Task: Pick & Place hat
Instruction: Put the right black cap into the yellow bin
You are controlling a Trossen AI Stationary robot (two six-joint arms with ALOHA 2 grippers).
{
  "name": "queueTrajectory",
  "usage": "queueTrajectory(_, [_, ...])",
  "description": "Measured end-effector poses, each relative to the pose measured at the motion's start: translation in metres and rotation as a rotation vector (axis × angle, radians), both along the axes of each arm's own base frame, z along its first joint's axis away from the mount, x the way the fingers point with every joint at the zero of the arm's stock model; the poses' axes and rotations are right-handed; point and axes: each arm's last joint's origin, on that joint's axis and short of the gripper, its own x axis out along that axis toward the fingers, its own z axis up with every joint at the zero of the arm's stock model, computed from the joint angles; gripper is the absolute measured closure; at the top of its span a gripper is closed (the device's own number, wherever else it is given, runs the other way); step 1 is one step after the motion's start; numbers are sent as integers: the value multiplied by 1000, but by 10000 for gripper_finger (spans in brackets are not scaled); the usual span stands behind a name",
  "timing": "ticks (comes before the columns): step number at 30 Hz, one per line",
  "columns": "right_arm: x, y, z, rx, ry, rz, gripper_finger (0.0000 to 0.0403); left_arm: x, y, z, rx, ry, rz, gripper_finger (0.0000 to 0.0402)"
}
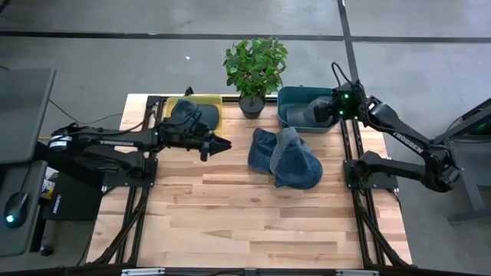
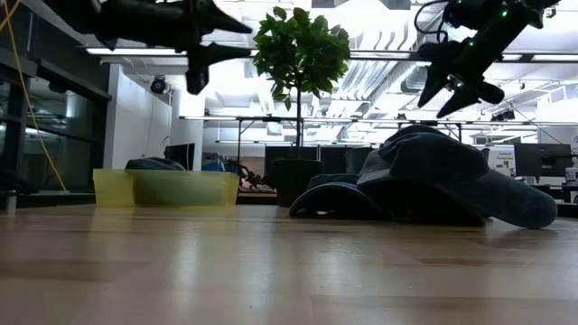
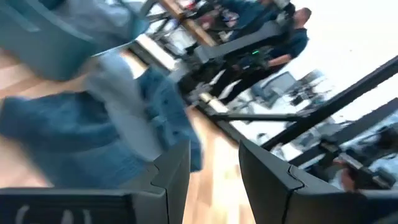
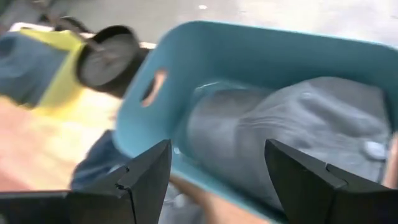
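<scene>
A heap of blue denim hats (image 1: 285, 157) (image 2: 433, 181) (image 3: 93, 130) lies on the middle of the wooden table. My left gripper (image 1: 222, 144) (image 2: 226, 41) (image 3: 214, 168) hangs open above the table, just left of the heap, fingers pointing toward it. My right gripper (image 1: 335, 107) (image 2: 461, 86) (image 4: 217, 168) is open over the teal bin (image 1: 288, 100) (image 4: 249, 50). A grey hat (image 1: 303, 115) (image 4: 280, 130) lies inside that bin. A dark blue hat (image 1: 188, 115) (image 2: 153, 164) rests in the yellow bin (image 1: 215, 103) (image 2: 172, 188).
A potted plant (image 1: 255, 73) (image 2: 300, 99) stands at the far edge between the two bins. Bare wood (image 1: 230, 222) spreads across the near half of the table. Black frame rails (image 1: 360, 199) run along both sides.
</scene>
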Motion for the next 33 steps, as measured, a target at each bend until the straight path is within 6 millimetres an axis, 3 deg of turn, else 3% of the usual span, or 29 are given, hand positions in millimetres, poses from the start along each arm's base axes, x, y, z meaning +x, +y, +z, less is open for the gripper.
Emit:
queueTrajectory(10, [-8,43,24,-82,-151,134,151,30,0,-32,-126,67,-47,266])
queueTrajectory(17, [-18,71,34,-126,-212,173,151,50,0,-43,-159,56,-51,266])
queueTrajectory(24, [-22,84,33,-117,-216,208,150,85,-4,-39,-147,66,-90,266])
queueTrajectory(33, [-20,90,32,-107,-203,241,150,127,-4,-53,-187,196,-137,266])
